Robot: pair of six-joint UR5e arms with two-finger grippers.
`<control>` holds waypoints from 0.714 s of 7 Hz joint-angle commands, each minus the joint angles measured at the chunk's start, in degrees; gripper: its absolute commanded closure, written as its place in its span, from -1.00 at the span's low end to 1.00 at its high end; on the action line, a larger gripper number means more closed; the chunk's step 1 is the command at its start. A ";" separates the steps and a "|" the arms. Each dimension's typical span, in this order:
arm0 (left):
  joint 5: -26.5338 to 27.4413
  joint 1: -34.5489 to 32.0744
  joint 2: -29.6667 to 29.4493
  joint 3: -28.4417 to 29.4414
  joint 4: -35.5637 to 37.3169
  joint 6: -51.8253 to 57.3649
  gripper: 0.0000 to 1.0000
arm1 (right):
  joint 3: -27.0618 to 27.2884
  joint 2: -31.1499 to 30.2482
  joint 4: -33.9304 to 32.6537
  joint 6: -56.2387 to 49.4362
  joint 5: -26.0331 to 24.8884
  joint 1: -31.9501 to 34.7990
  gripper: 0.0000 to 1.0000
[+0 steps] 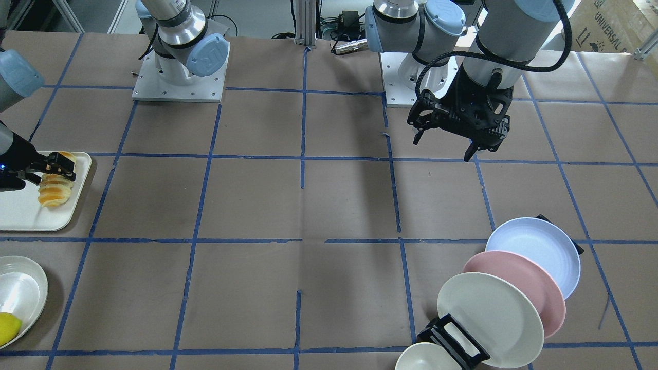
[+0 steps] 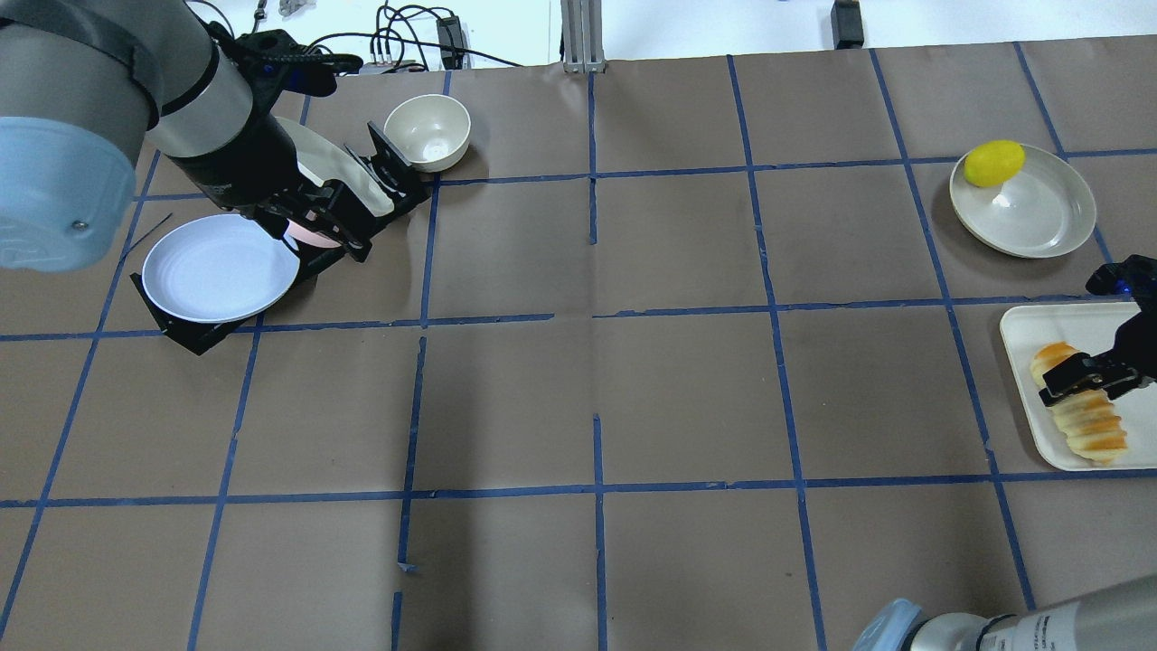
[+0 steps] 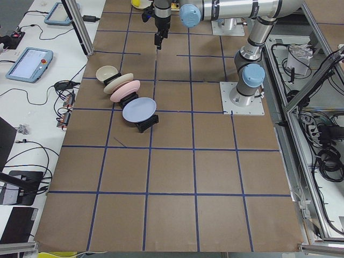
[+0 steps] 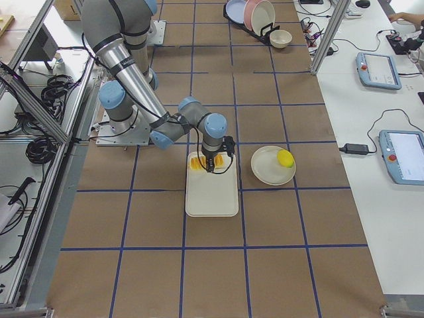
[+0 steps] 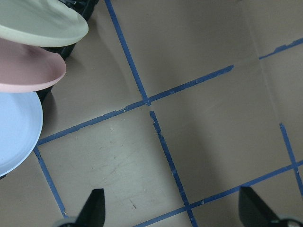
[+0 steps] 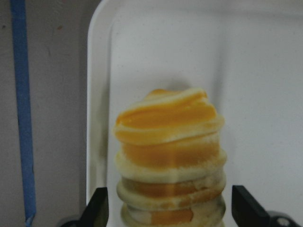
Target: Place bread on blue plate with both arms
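The bread [image 6: 169, 151] lies on a white tray [image 2: 1020, 327] at the right edge of the counter, on the side of the tray that faces the middle of the counter. My right claw [image 6: 168, 210] is down over it. This claw is spread wide, with one finger on each side of the bread, and it does not squeeze the bread.

Past the tray, along the same edge and toward the far right corner, sits a cream dish [image 2: 1039, 217] with a yellow lemon [image 2: 994, 163] in it.

The blue plate [image 2: 217, 271] is well apart from the bread, near the far left corner. It leans in a black rack [image 2: 194, 334], with a pink plate [image 1: 519, 288] and a cream plate [image 1: 488, 318] lined up behind it. A small bowl [image 2: 427, 131] stands by the end of the rack.

My left claw [image 1: 442, 148] hangs in the air near the plates. Its fingers are wide apart and hold nothing.
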 commanded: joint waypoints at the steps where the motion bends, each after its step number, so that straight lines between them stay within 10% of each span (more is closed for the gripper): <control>1: 0.04 -0.03 -0.05 0.00 0.02 0.00 -1.00 | 0.05 -0.11 -0.20 0.46 0.03 -0.23 0.85; 5: 0.04 0.76 -2.23 -0.60 6.04 0.52 -1.00 | -0.30 -3.51 1.81 0.81 -0.23 0.12 0.89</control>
